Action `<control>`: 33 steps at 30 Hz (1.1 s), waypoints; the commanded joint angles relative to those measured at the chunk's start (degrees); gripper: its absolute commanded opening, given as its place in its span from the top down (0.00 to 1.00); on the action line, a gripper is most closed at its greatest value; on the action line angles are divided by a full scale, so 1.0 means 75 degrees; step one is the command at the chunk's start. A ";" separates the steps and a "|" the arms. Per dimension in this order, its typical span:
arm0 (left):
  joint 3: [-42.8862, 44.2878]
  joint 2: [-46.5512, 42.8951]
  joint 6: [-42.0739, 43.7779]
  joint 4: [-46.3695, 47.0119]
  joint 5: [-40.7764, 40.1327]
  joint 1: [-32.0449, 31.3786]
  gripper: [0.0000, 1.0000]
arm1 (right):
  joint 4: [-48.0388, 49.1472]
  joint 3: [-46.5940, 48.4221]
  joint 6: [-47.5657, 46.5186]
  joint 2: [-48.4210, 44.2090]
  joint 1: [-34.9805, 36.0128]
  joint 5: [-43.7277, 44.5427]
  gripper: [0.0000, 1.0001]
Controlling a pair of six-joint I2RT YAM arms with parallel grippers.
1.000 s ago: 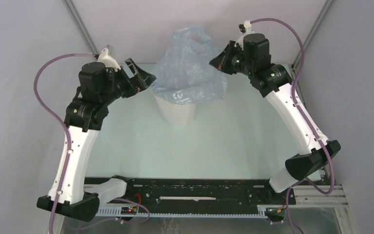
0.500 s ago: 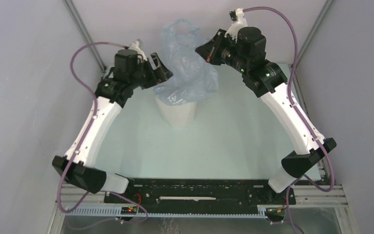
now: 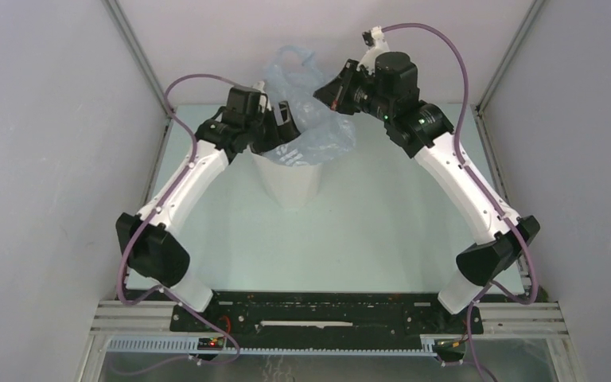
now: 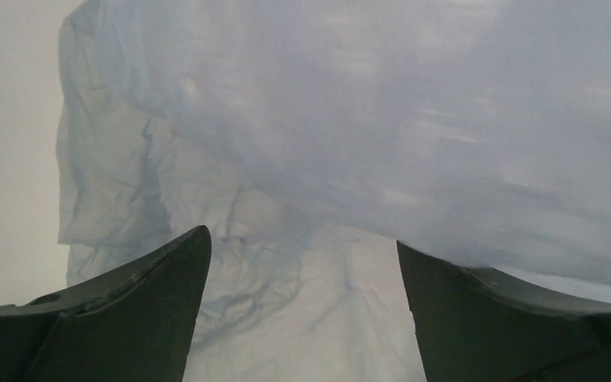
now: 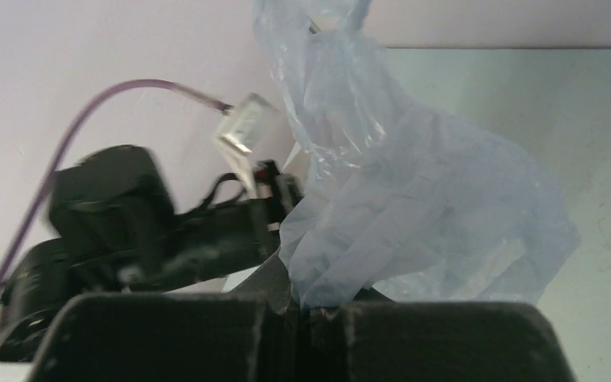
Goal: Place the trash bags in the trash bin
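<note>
The pale-blue trash bag (image 3: 312, 127) hangs crumpled over the top of the white trash bin (image 3: 290, 181) at the back middle of the table. My right gripper (image 3: 328, 91) is above and right of the bin, shut on a bunch of the film (image 5: 414, 199), which fans out from its closed jaws (image 5: 318, 306). My left gripper (image 3: 283, 132) is at the bin's left rim, pressed against the bag. It is open (image 4: 302, 247): wrinkled film (image 4: 366, 119) fills its view, and more of it shows between its fingers (image 4: 127, 318).
Grey enclosure walls stand close on the left, right and back, with metal posts in the back corners. The pale green table top (image 3: 350, 239) stretches toward the black base rail (image 3: 326, 306). Purple cables (image 3: 199, 79) loop above both wrists.
My left arm has swung right and down, against the bag. My right gripper has shifted left with the bag, which is now bunched narrower.
</note>
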 commanded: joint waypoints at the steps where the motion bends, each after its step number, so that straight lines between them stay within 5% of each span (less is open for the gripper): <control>1: 0.1172 -0.1063 0.0358 -0.0383 0.0343 0.0037 0.06 | 0.0109 0.0215 -0.0048 0.0021 -0.0185 -0.0123 1.00; 7: 0.1159 -0.2071 0.0407 -0.1112 0.0238 0.0454 0.04 | -0.0078 0.0306 -0.0019 0.0043 -0.0362 -0.0264 1.00; 11: 0.0828 -0.2548 0.0376 -0.1380 -0.0669 0.1095 0.18 | -0.0119 0.0265 0.0002 0.0001 -0.0356 -0.0363 1.00; 14: 0.1076 -0.2121 0.0337 -0.1775 -0.1291 0.1238 0.30 | -0.0131 0.0289 0.0019 -0.0019 -0.0350 -0.0406 1.00; 19: 0.1490 -0.1148 0.0293 -0.2032 -0.1698 0.1121 0.21 | -0.0246 0.0376 -0.0031 -0.0056 -0.0339 -0.0404 1.00; 25: 0.1872 -0.0323 0.0401 -0.2774 -0.2892 0.0783 0.25 | -0.0403 0.0273 -0.0251 -0.0200 -0.0180 -0.0248 1.00; 30: 0.1528 -0.0250 0.0300 -0.2695 -0.2565 0.0648 0.51 | -0.0426 0.0192 -0.0332 -0.0320 -0.0088 -0.0177 1.00; 33: 0.1292 -0.0432 0.0166 -0.2573 -0.2119 0.0547 0.74 | -0.0548 0.0194 -0.0444 -0.0397 0.0001 -0.0079 1.00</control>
